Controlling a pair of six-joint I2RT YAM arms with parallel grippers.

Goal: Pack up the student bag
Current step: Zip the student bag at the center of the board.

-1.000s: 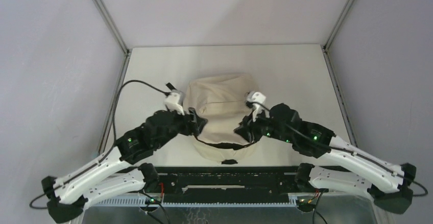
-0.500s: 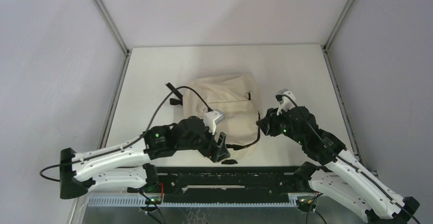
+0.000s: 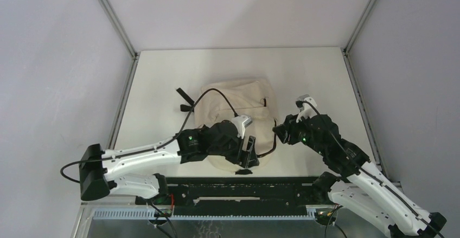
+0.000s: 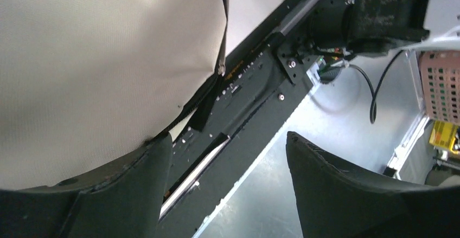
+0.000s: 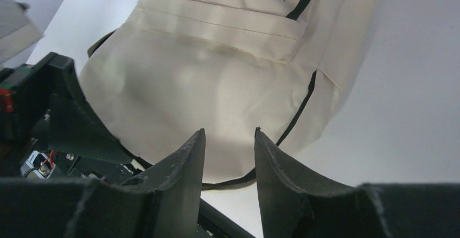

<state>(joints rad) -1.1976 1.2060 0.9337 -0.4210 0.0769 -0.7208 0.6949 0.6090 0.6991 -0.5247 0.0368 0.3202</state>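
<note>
Left hand (image 3: 248, 149) still over cream bag (image 3: 238, 103)

White tabletop (image 3: 304, 70), pale grey walls (image 3: 54, 59), metal corner posts (image 3: 111, 15); even light.

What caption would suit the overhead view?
Both open, the left gripper sits at the near end and the right gripper at the right side of a cream backpack on a white table.
</note>
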